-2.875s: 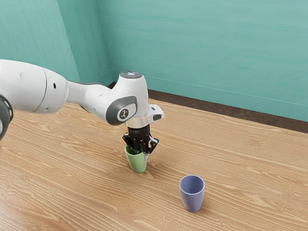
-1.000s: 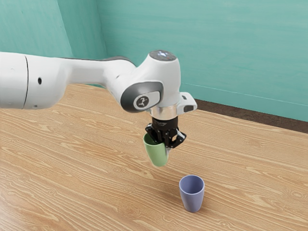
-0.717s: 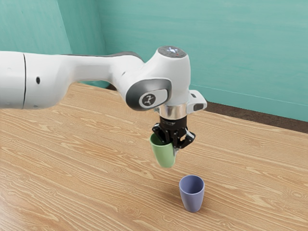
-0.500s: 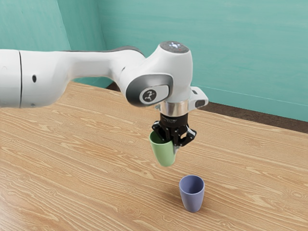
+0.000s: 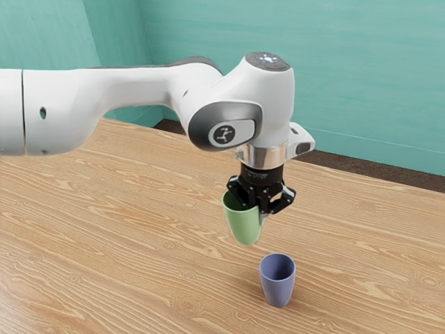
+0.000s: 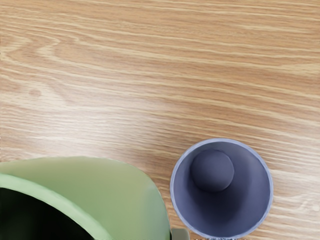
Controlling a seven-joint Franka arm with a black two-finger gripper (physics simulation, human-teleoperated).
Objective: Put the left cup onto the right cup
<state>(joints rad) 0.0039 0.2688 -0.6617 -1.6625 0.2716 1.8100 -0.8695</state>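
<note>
My white seven-joint arm point(image 5: 139, 104) reaches in from the exterior view's left and ends above the light wooden counter point(image 5: 104, 209), with the black two-finger hand point(image 5: 260, 206) pointing downward. The hand is clenched on the smooth pale green handleless cup point(image 5: 243, 224), gripping it at the part of its rim toward the exterior view's right. The green cup hangs in the air, well clear of the counter, with its mouth upward and its body slightly tilted, so that the base leans toward the exterior view's right. The smooth blue-violet handleless cup point(image 5: 277, 280) stands upright on the counter, its mouth open upward. It lies below the green cup and a little toward the exterior view's right and the near edge of the scene. The two cups are apart, with an open gap between the green base and the blue-violet rim. In the wrist view, the green cup's rim and outer wall point(image 6: 100, 190) appear close under the hand, and the blue-violet cup point(image 6: 221, 187) is seen from above just beside them, its round inner floor visible, with bare wood grain point(image 6: 150, 75) beyond both. A teal wall point(image 5: 348, 62) with a dark brown baseboard point(image 5: 361, 165) closes the far side of the scene.
</note>
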